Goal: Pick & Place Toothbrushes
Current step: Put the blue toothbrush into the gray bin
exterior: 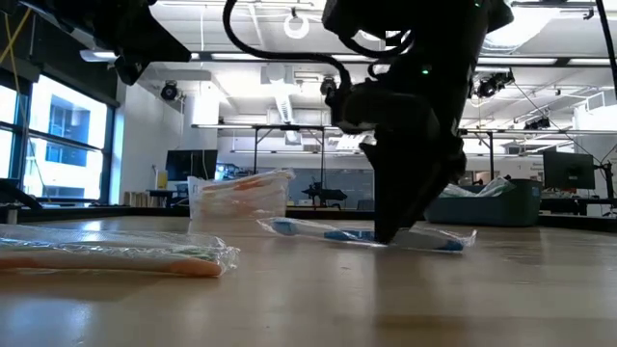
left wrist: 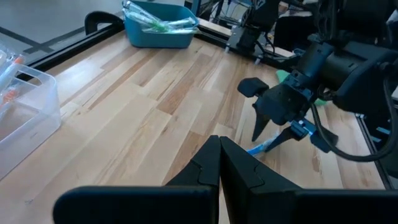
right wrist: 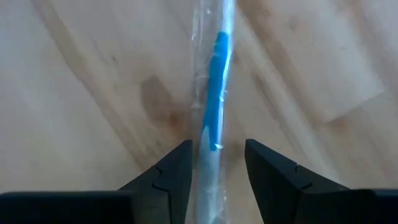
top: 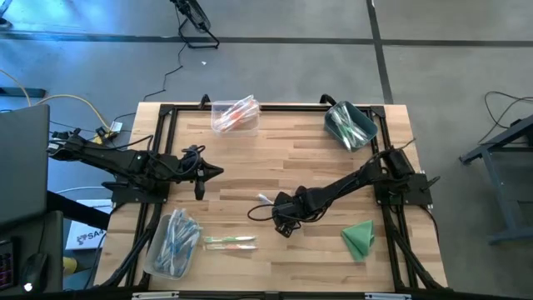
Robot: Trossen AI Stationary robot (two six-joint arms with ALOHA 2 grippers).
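A blue toothbrush (right wrist: 214,112) in a clear wrapper lies flat on the wooden table near its middle (top: 265,200). My right gripper (right wrist: 217,165) points steeply down over it, open, one finger on each side of the handle, low at the table (exterior: 390,236). My left gripper (left wrist: 219,158) hangs shut and holding nothing above the table's left part (top: 208,173). Two more wrapped toothbrushes (top: 229,242), pink and green, lie near the front edge. My right gripper's fingers (right wrist: 177,171) come from above and stand across the wrapped blue toothbrush, straddling its handle (right wrist: 211,155). Whether they touch the wrapper, I cannot tell. The toothbrush lies flat on the table.
A clear bin (top: 235,114) with pink-orange toothbrushes stands at the far edge, and a teal bin (top: 350,125) with green ones at the far right. A clear bin (top: 173,243) with blue ones sits at the near left. A folded green cloth (top: 360,237) lies at the near right.
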